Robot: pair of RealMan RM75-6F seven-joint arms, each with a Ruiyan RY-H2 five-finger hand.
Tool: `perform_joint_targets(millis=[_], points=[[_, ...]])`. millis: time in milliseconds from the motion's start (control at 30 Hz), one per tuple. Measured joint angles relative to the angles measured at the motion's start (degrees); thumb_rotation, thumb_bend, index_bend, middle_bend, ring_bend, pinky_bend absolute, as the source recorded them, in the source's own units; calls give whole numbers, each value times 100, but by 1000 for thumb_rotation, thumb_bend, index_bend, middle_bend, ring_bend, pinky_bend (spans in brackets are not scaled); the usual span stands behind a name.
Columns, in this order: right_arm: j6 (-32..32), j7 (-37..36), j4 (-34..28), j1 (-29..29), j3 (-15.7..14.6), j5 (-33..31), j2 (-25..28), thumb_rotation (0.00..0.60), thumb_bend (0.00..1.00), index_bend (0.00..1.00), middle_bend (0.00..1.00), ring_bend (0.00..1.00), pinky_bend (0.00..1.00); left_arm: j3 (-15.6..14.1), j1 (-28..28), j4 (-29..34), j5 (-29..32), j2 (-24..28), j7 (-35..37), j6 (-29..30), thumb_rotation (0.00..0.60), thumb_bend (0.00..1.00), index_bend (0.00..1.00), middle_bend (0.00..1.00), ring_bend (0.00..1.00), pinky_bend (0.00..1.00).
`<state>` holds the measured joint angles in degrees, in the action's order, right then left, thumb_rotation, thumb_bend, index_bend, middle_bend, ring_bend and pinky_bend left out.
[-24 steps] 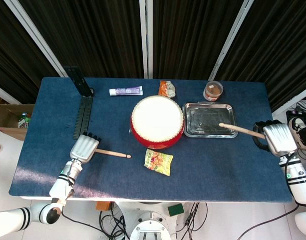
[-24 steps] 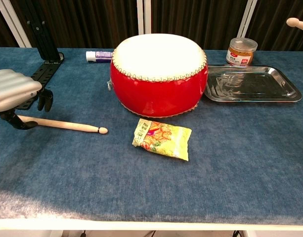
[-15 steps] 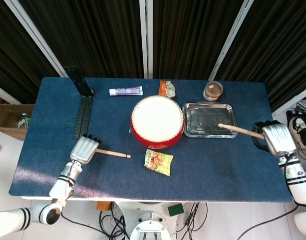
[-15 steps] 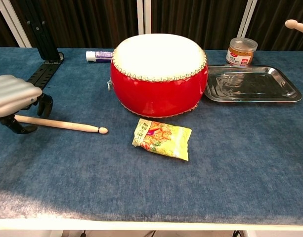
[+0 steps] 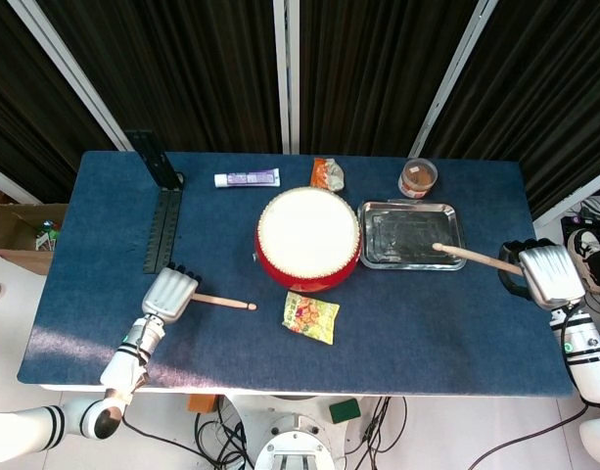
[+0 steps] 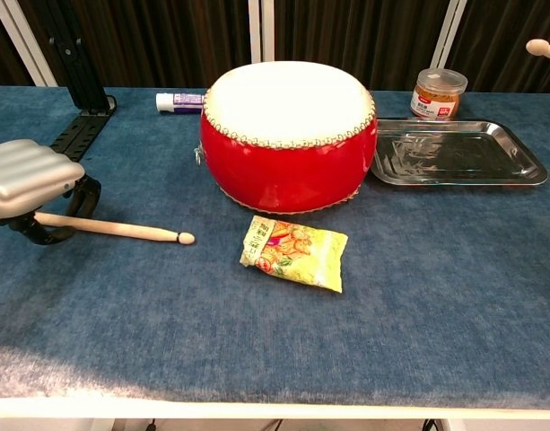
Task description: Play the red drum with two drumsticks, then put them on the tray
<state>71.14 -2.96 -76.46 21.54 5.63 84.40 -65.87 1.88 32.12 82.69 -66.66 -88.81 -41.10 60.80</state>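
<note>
Robot lab: blue-cloth table [image 5: 446,323], black curtains [image 5: 378,69], cables [image 5: 231,441] underneath

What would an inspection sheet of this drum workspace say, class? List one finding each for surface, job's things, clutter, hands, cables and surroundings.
Surface: blue cloth table, flat.
Job's things: red drum at centre; metal tray beside it, nothing lying in it; left drumstick lying on the table; right drumstick held with its tip above the tray.
Clutter: yellow snack packet in front of the drum; toothpaste tube, orange packet and jar behind; black stand at left.
Hands: left hand at the grip end of its stick; right hand holds its stick.
Cables: some below the table's front edge.
Surroundings: dark curtain behind.
</note>
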Motion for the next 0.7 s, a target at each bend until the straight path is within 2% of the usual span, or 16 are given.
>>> perform_joint_targets(millis=[200, 400, 567, 700], points=[[-34, 3, -2, 17, -2, 3, -30, 600, 668, 924, 743, 493, 527, -33, -8, -104, -3, 31, 220, -90, 600, 448, 578, 570, 447, 383], [-25, -49, -52, 28, 11, 20, -25, 600, 668, 924, 743, 493, 527, -121, -93, -179, -401, 173, 845, 15, 600, 479, 620, 621, 504, 432], [18, -104, -240, 64, 68, 55, 54, 600, 681, 928, 746, 492, 530, -237, -265, -136, -945, 552, 1644, 339, 600, 481, 637, 641, 527, 498], [-25, -115, -514, 158, 121, 97, 129, 600, 742, 935, 754, 491, 531, -315, -447, 17, -1347, 949, 2258, 735, 600, 483, 639, 648, 541, 530]])
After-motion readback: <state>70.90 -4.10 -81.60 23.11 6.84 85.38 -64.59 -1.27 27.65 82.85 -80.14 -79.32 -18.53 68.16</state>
